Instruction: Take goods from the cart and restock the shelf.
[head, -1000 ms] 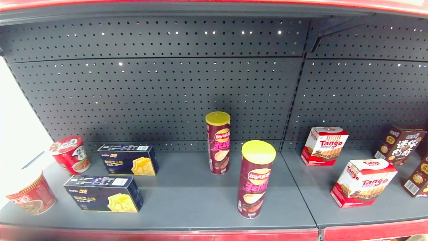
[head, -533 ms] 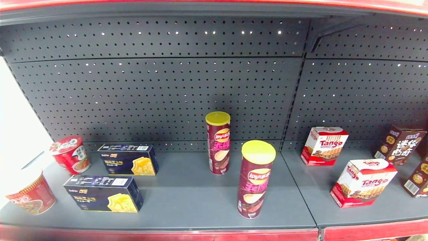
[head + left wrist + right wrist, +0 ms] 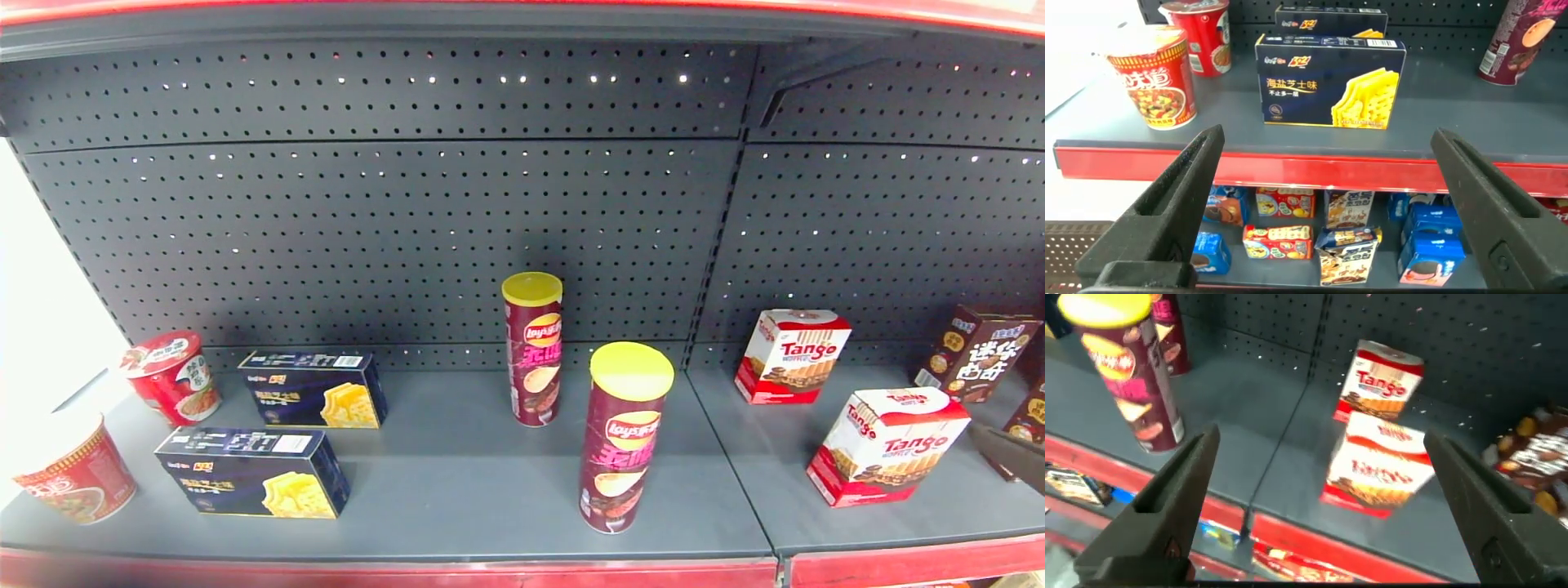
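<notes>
Left gripper hangs with its jaws wide apart and nothing between them. It sits level with the red front lip of the shelf and faces the front blue box and the front noodle cup. Under that lip, a lower shelf is packed with small packets.

Right gripper is likewise spread open and empty. It faces the front wafer box and the rear wafer box, with the front chip can off to one side.

In the head view the goods stand in pairs, and none of them touch:
- **Lower left:** the noodle cups, with the rear noodle cup near the pegboard back.
- **Just right of them:** the blue boxes, the rear blue box behind the front one.
- **Centre of the frame:** both chip cans upright, the rear chip can behind and slightly left of the front one.
- **Right bay:** the 2 wafer boxes, then brown boxes at the far right edge.

As a judgement, the restocking is only partly done. Every kind of goods is just 2 deep, and wide bare stretches of shelf lie between and in front of the groups. With both grippers empty, the right one is on the move at the right bay. What seems to be left is the bulk of the job: going to the cart for another item, carrying it up, and setting it beside its own kind, many times over.
</notes>
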Motion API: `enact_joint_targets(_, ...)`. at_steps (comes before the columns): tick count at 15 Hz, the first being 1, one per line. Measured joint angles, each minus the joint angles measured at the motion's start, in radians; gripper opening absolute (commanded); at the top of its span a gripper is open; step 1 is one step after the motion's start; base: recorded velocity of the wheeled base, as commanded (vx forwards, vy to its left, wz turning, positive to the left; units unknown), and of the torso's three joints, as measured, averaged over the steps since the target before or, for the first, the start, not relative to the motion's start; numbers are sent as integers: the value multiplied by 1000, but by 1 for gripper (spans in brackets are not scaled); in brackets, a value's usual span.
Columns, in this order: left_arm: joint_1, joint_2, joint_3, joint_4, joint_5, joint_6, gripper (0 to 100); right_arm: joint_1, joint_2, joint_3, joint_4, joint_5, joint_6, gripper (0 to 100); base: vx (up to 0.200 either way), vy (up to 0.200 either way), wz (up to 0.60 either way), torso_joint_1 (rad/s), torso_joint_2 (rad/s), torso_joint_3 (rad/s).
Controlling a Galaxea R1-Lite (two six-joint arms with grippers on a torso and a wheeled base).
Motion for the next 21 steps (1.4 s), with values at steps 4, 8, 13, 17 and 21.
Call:
enact_joint_targets(4,0,0,0,0,0,0,100,74,209,-63,-28,-16,91,100,0,0,0,0,0,0)
enact_joint_targets(8,0,0,0,0,0,0,100,184,395,-72,-217,-187,229,100,0,0,0,0,0,0)
enact_joint_targets(13,0,0,0,0,0,0,100,204,588,7,-448,-218,249,100,0,0,0,0,0,0)
enact_joint_targets(17,0,1,0,0,0,0,100,209,710,84,-607,-219,250,100,0,0,0,0,0,0)
enact_joint_targets(21,0,1,0,0,0,0,100,222,784,100,-659,-227,251,100,0,0,0,0,0,0)
